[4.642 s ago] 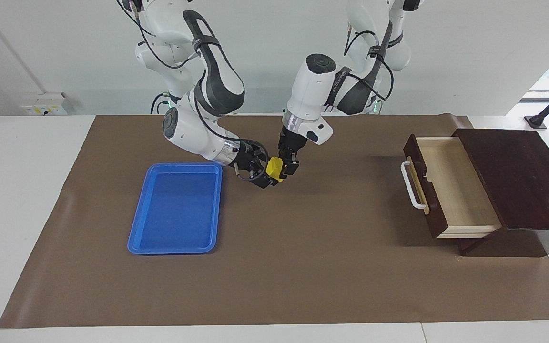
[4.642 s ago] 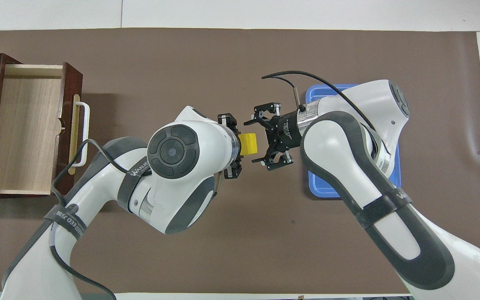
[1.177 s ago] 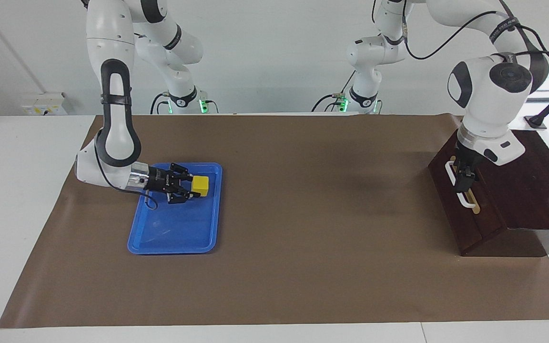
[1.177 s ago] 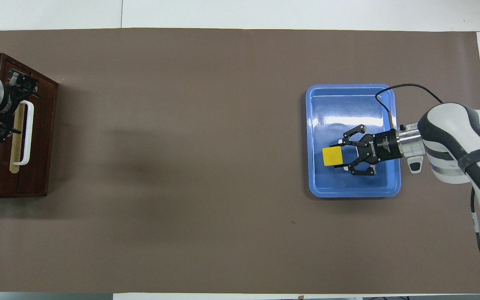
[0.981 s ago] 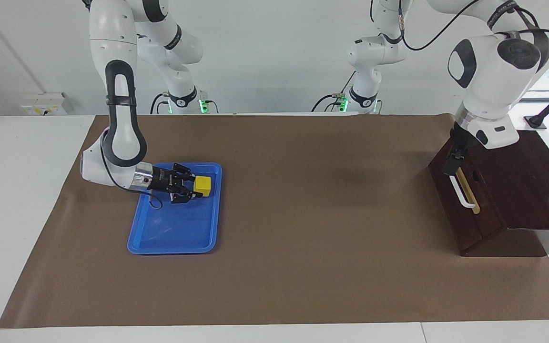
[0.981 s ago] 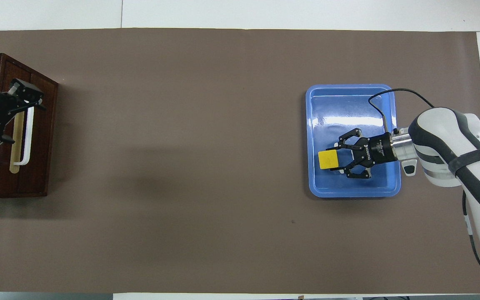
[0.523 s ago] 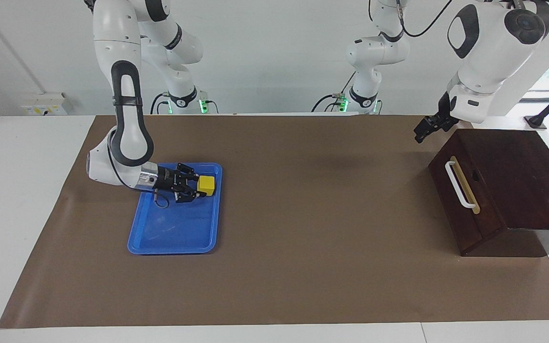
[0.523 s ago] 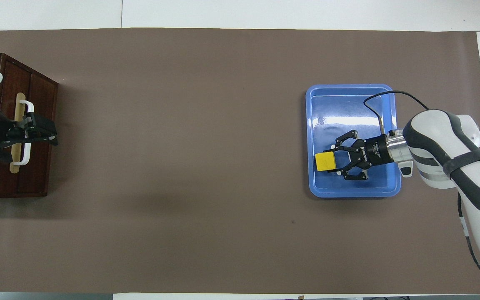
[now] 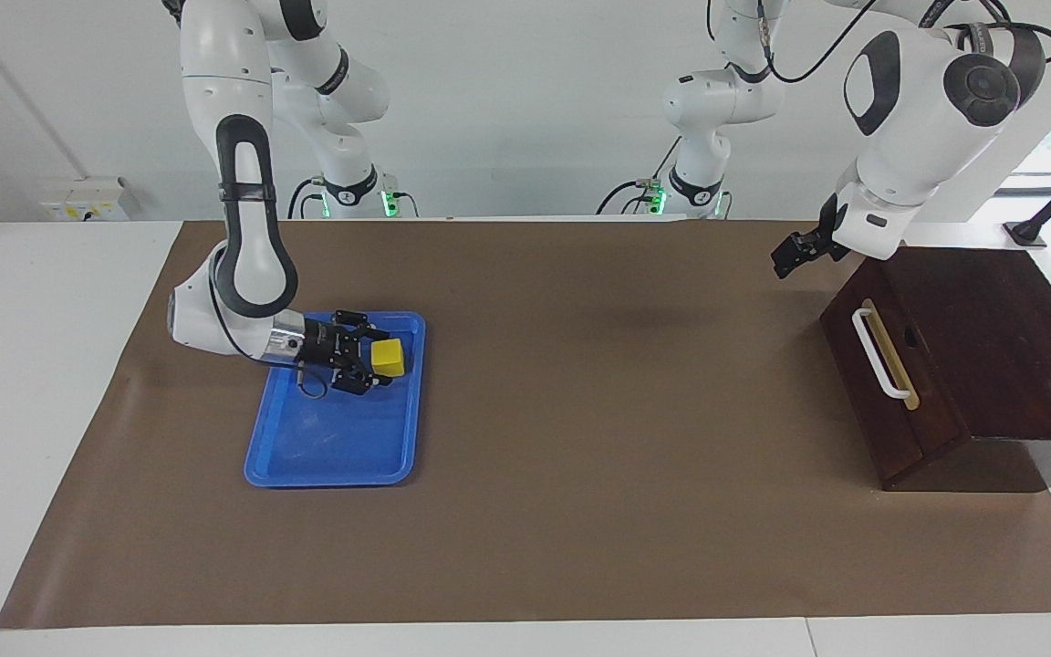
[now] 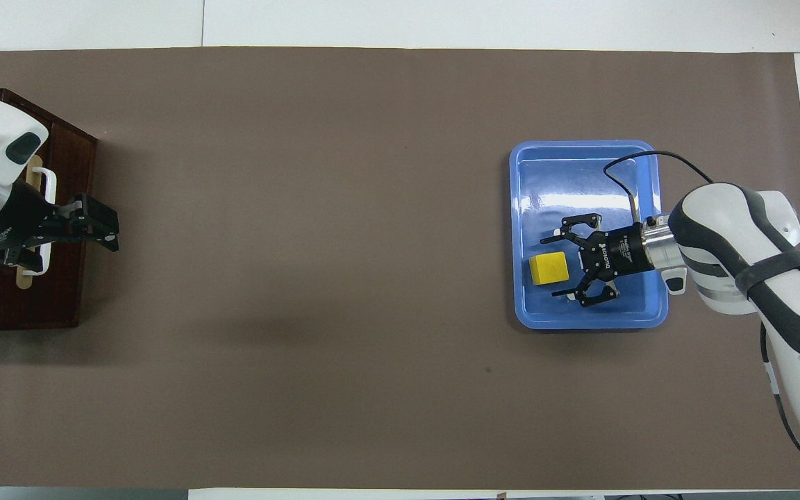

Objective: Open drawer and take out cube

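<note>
- Right gripper [image 9: 378, 363], low and level over the blue tray [image 9: 279, 461], jaws spread; the one cube [image 9: 388, 357] sits free in the tray at their 3 o'clock.
- Left gripper [image 9: 785, 257], raised, fingers apart, holding nothing, at the one shut drawer's [image 9: 868, 388] 11 o'clock.

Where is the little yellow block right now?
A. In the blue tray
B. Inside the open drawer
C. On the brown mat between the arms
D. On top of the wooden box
A: the cube sits in the blue tray, just off the right gripper, and the drawer is closed.
</note>
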Robot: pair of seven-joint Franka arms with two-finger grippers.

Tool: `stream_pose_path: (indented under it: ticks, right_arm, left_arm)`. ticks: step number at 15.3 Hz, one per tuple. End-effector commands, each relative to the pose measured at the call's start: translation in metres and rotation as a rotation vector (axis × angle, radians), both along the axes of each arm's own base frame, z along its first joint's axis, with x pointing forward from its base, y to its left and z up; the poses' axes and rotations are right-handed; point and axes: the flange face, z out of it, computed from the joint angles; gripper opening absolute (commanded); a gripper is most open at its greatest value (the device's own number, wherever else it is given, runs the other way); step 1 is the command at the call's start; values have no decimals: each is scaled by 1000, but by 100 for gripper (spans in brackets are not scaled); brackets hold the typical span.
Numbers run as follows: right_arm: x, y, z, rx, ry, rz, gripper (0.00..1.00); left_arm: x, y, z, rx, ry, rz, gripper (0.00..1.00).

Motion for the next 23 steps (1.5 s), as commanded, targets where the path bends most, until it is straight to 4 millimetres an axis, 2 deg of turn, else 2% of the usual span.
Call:
stream_pose_path:
  ticks: [1, 3, 5, 7, 9, 10, 11, 14, 17, 19, 23]
  right_arm:
    - [9, 0, 27, 7, -19, -34, 100]
    - [28, -1, 70, -44, -50, 0, 100]
    - [43, -2, 120, -139, -120, 56, 100]
    - [55, 6, 169, -239, -204, 181, 100]
    - [66, 2, 212, -345, -290, 316, 100]
    - [68, -1, 226, -372, -343, 405, 100]
    - [68, -2, 239, -390, -404, 530, 100]
    - [60, -17, 275, -472, -553, 879, 100]
    - [48, -30, 308, -539, -683, 1198, 100]
    - [39, -34, 329, -568, -725, 1284, 100]
    - [6, -41, 366, -551, -723, 1400, 100]
  left_arm:
    - [0, -2, 13, -20, 6, -59, 100]
    - [0, 11, 14, -24, 6, -56, 100]
    - [0, 10, 18, -16, -9, -85, 100]
    - [-1, 17, 21, -13, -14, -84, 100]
    - [-3, 13, 25, 1, -23, -87, 100]
    - [-8, 28, 32, 3, -39, -61, 100]
    - [-7, 34, 31, 3, -46, -51, 100]
    - [-7, 38, 33, 5, -56, -37, 100]
    - [-7, 30, 34, 4, -57, -52, 100]
    - [-8, 30, 33, 4, -54, -52, 100]
    - [-7, 38, 33, 5, -54, -37, 100]
